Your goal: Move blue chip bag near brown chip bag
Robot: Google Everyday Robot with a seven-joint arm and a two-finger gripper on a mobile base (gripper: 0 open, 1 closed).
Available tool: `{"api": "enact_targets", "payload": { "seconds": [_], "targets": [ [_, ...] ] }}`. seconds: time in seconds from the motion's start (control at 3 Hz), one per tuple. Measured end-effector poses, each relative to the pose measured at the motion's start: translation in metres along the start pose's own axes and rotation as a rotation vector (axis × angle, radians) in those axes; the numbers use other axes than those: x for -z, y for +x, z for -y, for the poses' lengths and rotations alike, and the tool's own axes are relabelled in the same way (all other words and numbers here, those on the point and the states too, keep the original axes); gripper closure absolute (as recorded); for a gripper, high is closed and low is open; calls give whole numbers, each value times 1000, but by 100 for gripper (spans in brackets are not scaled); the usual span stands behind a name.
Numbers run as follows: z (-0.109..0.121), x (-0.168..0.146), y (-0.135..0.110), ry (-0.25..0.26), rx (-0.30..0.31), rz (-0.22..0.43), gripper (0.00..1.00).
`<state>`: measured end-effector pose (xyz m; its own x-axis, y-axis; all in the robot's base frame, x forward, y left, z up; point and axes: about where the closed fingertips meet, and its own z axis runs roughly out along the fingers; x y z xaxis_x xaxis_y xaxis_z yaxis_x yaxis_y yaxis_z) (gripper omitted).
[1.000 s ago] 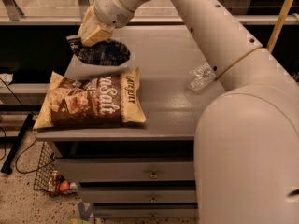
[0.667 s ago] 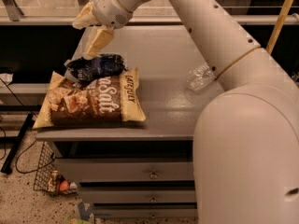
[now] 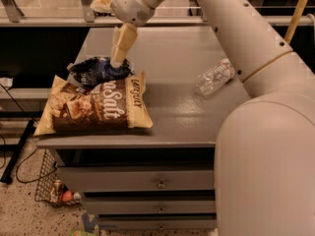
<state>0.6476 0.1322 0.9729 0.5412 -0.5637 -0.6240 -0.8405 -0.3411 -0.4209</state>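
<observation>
Where blue chip bag [image 3: 96, 71] meets brown chip bag [image 3: 93, 110] on grey table [image 3: 187, 113], claw [image 3: 107, 33] hangs open.

— We see crinkled glossy foil on the blue chip bag [image 3: 98, 71], right below the matt cream gripper [image 3: 110, 34].
— Agreed; we find the brown chip bag [image 3: 96, 108] smoother, the table [image 3: 187, 114] matt grey metal.

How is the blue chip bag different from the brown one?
The blue chip bag is small and crumpled; the brown chip bag is bigger and lies flat. It sits behind the brown one, touching its edge. Both rest on the table. The open gripper hangs just above the blue one.
</observation>
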Motion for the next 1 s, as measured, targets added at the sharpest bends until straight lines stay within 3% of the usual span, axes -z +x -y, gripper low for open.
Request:
{"api": "enact_targets", "payload": {
  "seconds": [0.33,0.67,1.0],
  "targets": [
    [-21,49,31,24,-91,-97,0],
    [-54,100,65,71,-231,-197,0],
    [-105,136,107,124,-396,-248,0]
  ]
}}
